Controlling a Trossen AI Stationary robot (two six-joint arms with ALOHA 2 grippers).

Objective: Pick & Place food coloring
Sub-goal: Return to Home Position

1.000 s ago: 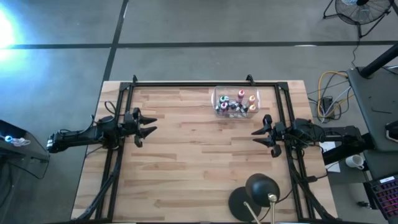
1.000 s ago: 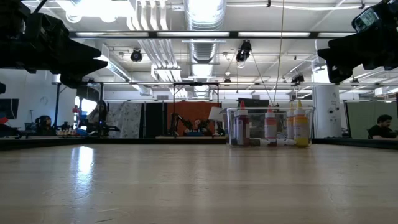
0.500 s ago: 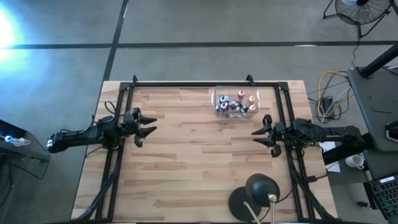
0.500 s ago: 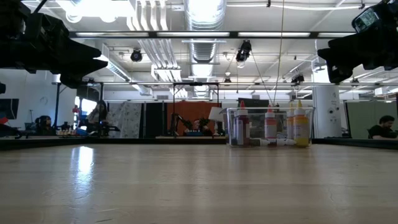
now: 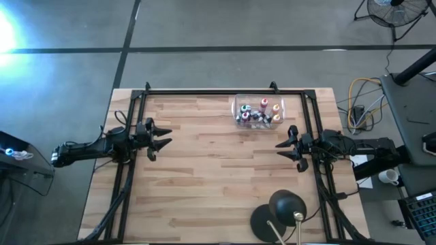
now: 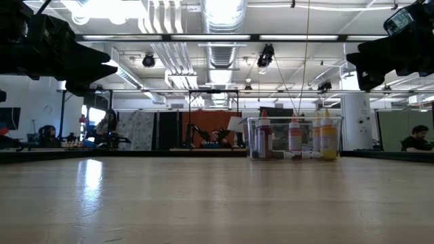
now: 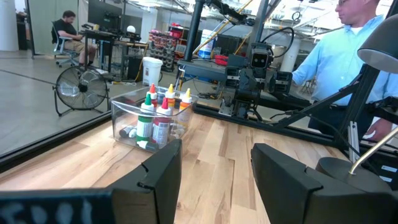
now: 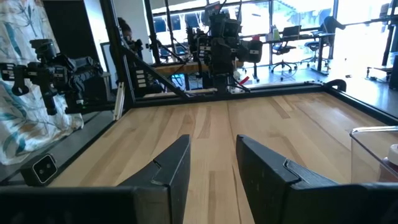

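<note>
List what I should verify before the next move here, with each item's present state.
1. All food coloring bottles inside the clear bin: ok.
2. No bottle loose on the table: ok.
3. Fingers of the left gripper open, holding nothing: ok.
4. Fingers of the right gripper open, holding nothing: ok.
5. Both grippers apart from the bin: ok.
6. Every bottle upright: not ok, some lie flat.

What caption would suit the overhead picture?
Left gripper and right gripper open at the sides; food coloring bottles in the clear bin.
</note>
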